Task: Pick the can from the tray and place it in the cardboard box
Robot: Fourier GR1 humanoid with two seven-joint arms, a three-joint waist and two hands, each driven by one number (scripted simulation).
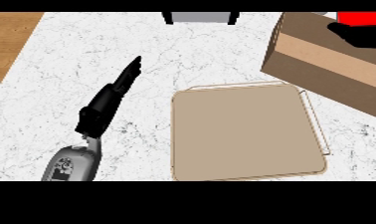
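The can (red) and cardboard box are cut off at right.

Tray before cardboard box

white grey-veined marble table | flat beige square tray | brown tan-striped cardboard box | bright red can

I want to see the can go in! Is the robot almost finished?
Nearly. The tray has nothing on it, so the pick-up looks done. What seems to be the red can is by the right hand, above the cardboard box. Lowering it inside and letting go is left. The left hand is open, left of the tray.
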